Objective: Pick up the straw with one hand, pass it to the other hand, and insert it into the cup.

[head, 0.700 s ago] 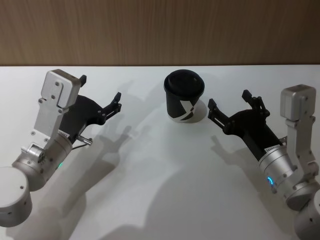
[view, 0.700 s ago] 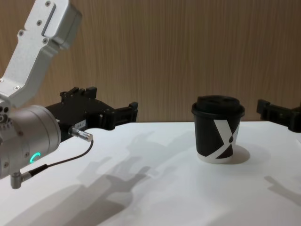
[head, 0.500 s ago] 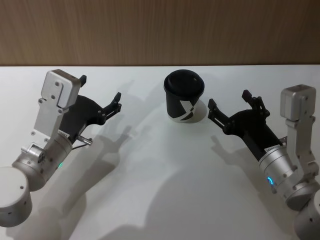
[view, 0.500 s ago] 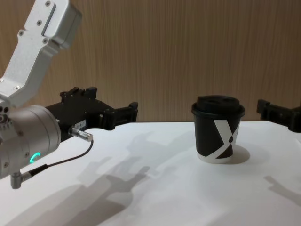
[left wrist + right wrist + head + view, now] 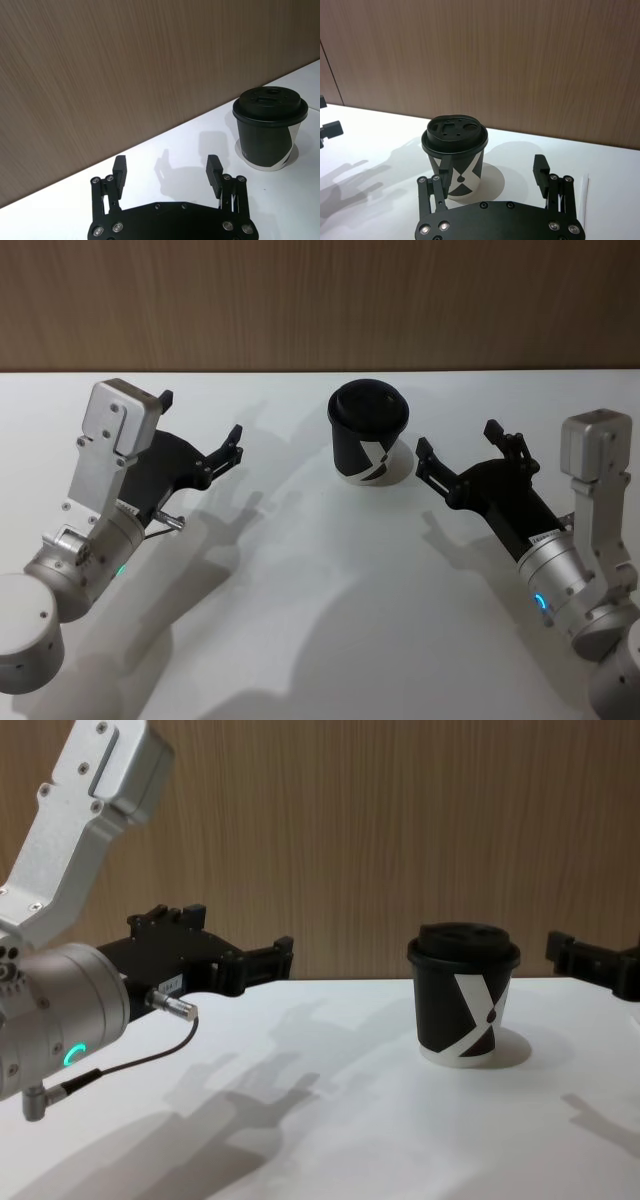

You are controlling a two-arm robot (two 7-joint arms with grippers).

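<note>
Cup (image 5: pixel 368 445) is standing upright on the white bench (image 5: pixel 320 640), between the grippers. Left gripper (image 5: pixel 200 417) and right gripper (image 5: pixel 458 438) are hovering on either side of it, jaws spread.

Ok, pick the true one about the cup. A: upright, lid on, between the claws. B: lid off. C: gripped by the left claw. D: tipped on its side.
A: the cup stands upright with its black lid on, the open left claw and right claw flanking it, neither touching.

The cup (image 5: pixel 368 435) was black with a white X-mark; the worktop (image 5: pixel 320 630) white; the wall (image 5: pixel 320 300) brown wood-grain.
</note>
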